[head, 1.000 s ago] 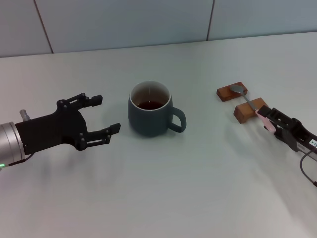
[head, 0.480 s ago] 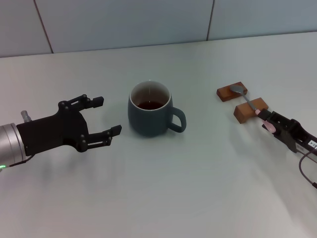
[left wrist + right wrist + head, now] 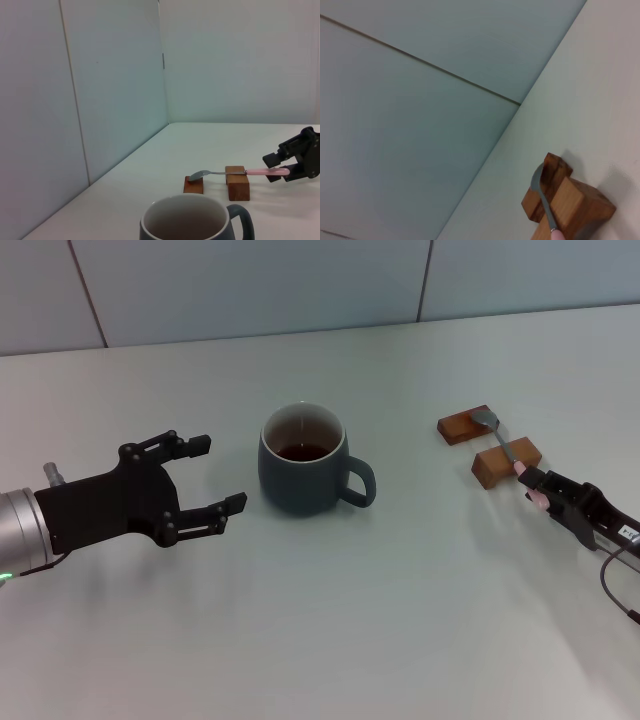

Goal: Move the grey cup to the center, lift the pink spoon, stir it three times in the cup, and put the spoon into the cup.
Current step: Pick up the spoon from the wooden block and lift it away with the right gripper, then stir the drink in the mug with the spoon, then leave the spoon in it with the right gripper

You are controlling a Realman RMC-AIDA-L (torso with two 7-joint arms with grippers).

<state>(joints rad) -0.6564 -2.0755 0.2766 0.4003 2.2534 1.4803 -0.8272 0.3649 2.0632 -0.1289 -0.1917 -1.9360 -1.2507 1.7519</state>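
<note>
The grey cup (image 3: 303,472) stands mid-table with dark liquid inside, its handle turned toward my right arm; its rim shows in the left wrist view (image 3: 186,224). My left gripper (image 3: 218,471) is open and empty, just left of the cup and apart from it. The pink spoon (image 3: 497,435) lies across two wooden blocks, metal bowl on the far one; it also shows in the left wrist view (image 3: 220,173) and the right wrist view (image 3: 545,200). My right gripper (image 3: 534,488) is closing on the spoon's pink handle end, seen too in the left wrist view (image 3: 277,171).
Two brown wooden blocks (image 3: 467,426) (image 3: 505,462) carry the spoon at the right of the white table (image 3: 330,620). A pale tiled wall (image 3: 250,285) runs along the table's far edge. A cable trails from my right wrist.
My right gripper's fingers have closed in on the spoon's pink handle and look narrower. The spoon still rests on the blocks. My left gripper has barely moved.
</note>
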